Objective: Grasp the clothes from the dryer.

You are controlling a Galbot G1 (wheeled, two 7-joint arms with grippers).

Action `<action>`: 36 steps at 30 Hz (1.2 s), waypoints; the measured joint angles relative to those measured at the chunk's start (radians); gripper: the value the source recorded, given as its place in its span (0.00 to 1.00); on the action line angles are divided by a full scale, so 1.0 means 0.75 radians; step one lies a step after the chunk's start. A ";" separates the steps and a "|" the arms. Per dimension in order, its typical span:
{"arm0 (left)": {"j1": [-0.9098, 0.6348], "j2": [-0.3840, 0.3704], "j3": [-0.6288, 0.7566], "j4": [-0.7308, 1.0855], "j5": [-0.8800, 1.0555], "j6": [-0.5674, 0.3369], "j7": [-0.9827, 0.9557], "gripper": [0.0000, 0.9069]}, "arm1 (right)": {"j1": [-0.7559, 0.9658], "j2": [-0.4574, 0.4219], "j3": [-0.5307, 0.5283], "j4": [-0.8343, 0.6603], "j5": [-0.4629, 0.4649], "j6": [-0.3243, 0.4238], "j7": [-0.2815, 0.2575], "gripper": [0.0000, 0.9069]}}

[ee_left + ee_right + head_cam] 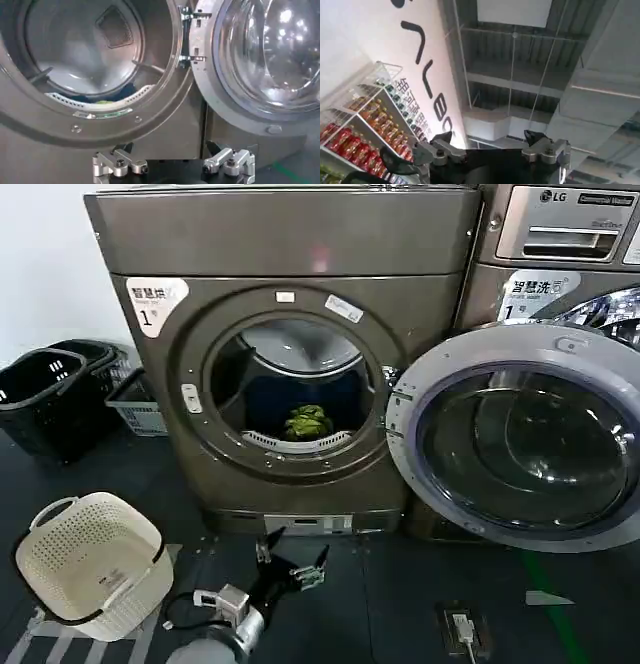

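The dryer [290,244] is the bronze-grey front-loader with a "1" sticker, and its round door [525,434] is swung open to the right. The clothes [308,422], a small yellow-green wad, lie at the bottom of the drum. In the left wrist view a sliver of the clothes [103,102] peeks over the drum lip. My left gripper [293,554] [171,148] hovers low in front of the dryer, below the drum mouth, open and empty. My right gripper [489,136] points up at a ceiling, open with nothing between its fingers.
A cream laundry basket [90,559] sits on the dark floor at the lower left. Black baskets [45,389] and a grey crate [140,409] stand left of the dryer. An LG machine [560,224] stands on the right behind the open door. A small device with a cable [462,624] lies on the floor.
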 measured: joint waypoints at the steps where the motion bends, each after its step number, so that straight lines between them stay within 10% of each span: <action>1: 0.000 -0.002 -0.001 0.001 -0.005 0.002 -0.001 1.00 | 0.003 -0.001 -0.003 -0.001 -0.003 0.000 0.000 1.00; 36: -0.023 -0.028 -0.015 0.001 0.011 0.013 -0.084 1.00 | 0.062 0.002 -0.053 -0.032 -0.093 0.067 0.026 1.00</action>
